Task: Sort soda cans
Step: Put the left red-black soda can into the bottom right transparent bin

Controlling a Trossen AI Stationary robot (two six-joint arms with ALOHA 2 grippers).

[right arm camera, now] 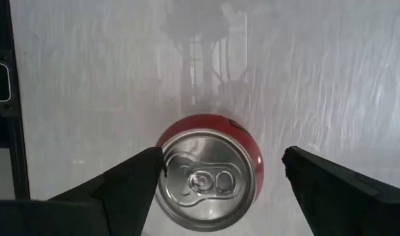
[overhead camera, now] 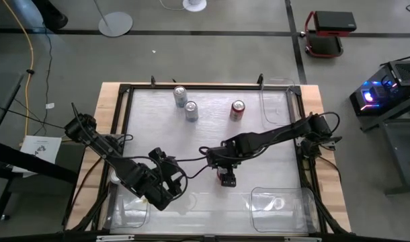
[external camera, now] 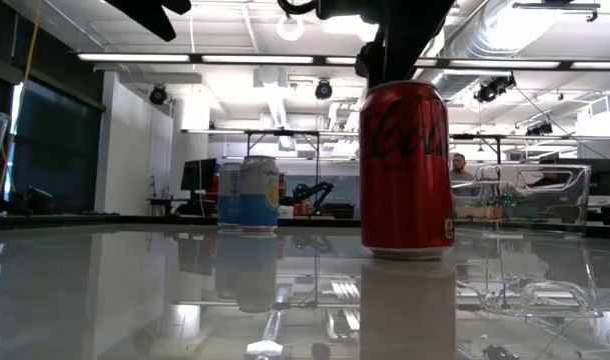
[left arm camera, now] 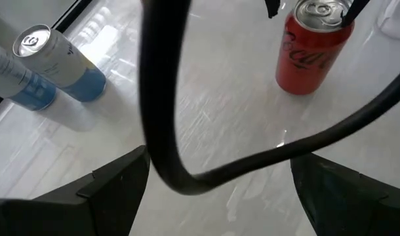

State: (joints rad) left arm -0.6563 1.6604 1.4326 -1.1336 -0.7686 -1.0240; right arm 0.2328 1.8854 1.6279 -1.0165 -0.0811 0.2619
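Observation:
A red soda can (overhead camera: 226, 179) stands upright mid-table; its silver top (right arm camera: 205, 177) shows low in the right wrist view. My right gripper (right arm camera: 223, 156) hangs over it, pointing down and open, one finger on each side of the can's top (left arm camera: 316, 10). In the low view this can (external camera: 406, 168) stands under the gripper (external camera: 385, 45). Two silver-and-blue cans (overhead camera: 180, 96) (overhead camera: 191, 111) and another red can (overhead camera: 237, 109) stand near the far edge. My left gripper (overhead camera: 170, 181) waits open left of the red can, its fingers (left arm camera: 115, 187) slanting down. My right gripper comes from above, pointing down. One finger (right arm camera: 138, 180) lies right beside the red can's top rim (right arm camera: 164, 164); whether it touches I cannot tell. The other finger (right arm camera: 331, 190) stands apart from the can, which stands upright on the table.
Clear plastic bins sit at the near right corner (overhead camera: 279, 207), by the far right edge (overhead camera: 275, 102) and at the near left (overhead camera: 128, 210). A dark cable (left arm camera: 162, 98) loops across the left wrist view. A black frame (overhead camera: 205, 86) edges the glossy table.

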